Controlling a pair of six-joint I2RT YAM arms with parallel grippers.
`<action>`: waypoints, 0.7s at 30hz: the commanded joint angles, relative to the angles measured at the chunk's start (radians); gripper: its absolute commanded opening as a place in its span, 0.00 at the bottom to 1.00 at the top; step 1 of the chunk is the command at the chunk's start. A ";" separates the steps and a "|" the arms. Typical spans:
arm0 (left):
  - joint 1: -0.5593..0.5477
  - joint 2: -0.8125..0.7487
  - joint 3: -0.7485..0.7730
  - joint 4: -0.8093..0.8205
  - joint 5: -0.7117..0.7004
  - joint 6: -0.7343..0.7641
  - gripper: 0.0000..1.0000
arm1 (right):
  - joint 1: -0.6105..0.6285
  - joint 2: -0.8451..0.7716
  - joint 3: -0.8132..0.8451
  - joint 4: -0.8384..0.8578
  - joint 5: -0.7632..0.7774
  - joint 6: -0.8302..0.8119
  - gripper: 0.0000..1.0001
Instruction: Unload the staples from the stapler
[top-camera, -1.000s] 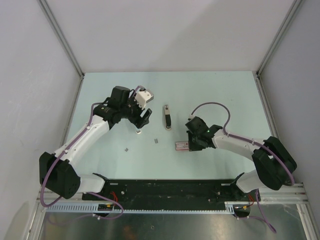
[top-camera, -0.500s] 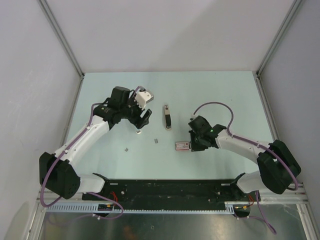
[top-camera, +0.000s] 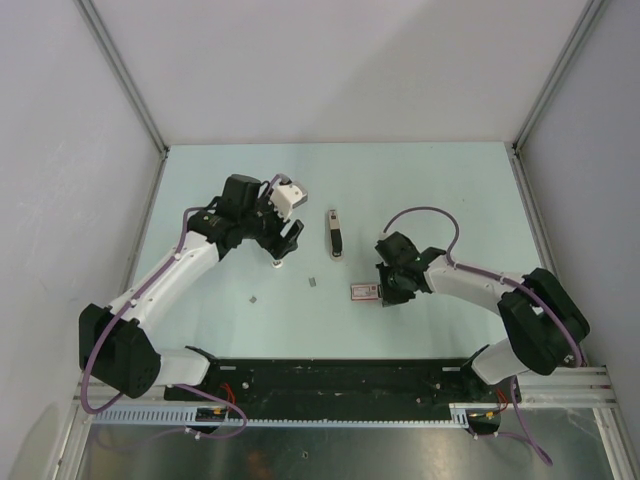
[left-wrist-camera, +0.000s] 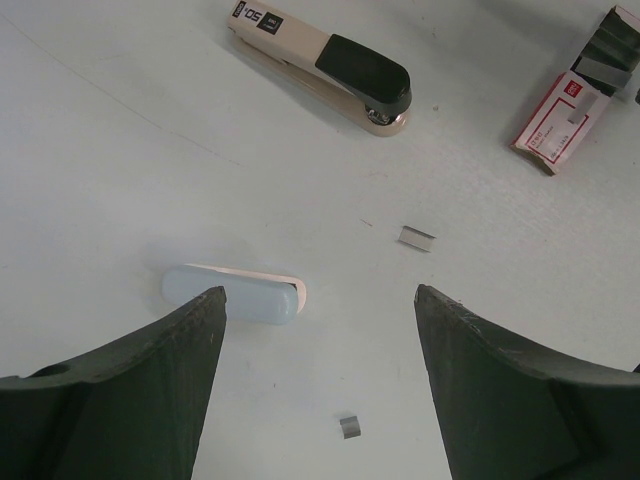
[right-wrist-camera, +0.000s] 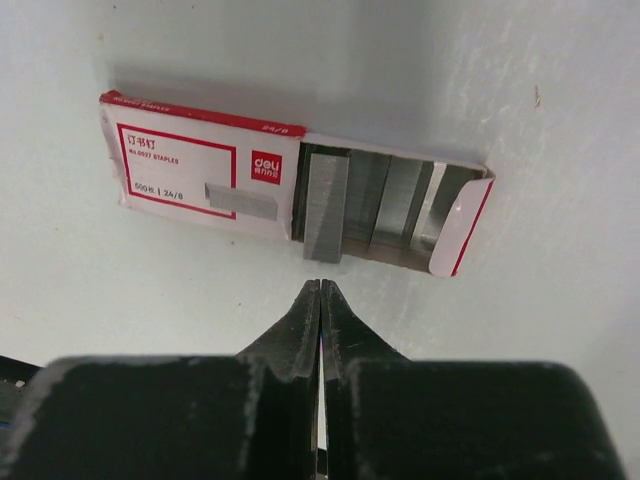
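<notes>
The stapler (top-camera: 335, 233), cream with a black cap on one end, lies closed on the table between the arms; it also shows at the top of the left wrist view (left-wrist-camera: 320, 65). My left gripper (top-camera: 287, 243) is open and empty (left-wrist-camera: 320, 296), hovering left of the stapler above a pale blue oblong piece (left-wrist-camera: 232, 293). My right gripper (top-camera: 383, 292) is shut on nothing (right-wrist-camera: 320, 285), its tips just short of the open end of a red-and-white staple box (right-wrist-camera: 200, 170). Grey staple strips (right-wrist-camera: 325, 215) show inside the box.
Two small loose staple pieces lie on the table (left-wrist-camera: 416, 237) (left-wrist-camera: 349, 427); in the top view they sit below the stapler (top-camera: 313, 282) and further left (top-camera: 253, 298). The staple box (top-camera: 364, 291) lies right of them. Grey walls enclose the table.
My right arm has shifted slightly at the staple box, its elbow swinging out and back. The left arm, stapler and box have hardly moved.
</notes>
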 joint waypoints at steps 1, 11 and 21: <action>0.003 -0.032 -0.006 0.012 0.020 0.019 0.81 | -0.018 0.019 0.012 0.030 -0.019 -0.034 0.00; 0.003 -0.025 -0.006 0.013 0.024 0.019 0.81 | -0.031 0.052 0.057 0.041 -0.042 -0.052 0.00; 0.003 -0.019 -0.009 0.014 0.031 0.021 0.80 | -0.040 0.054 0.075 0.053 -0.049 -0.059 0.00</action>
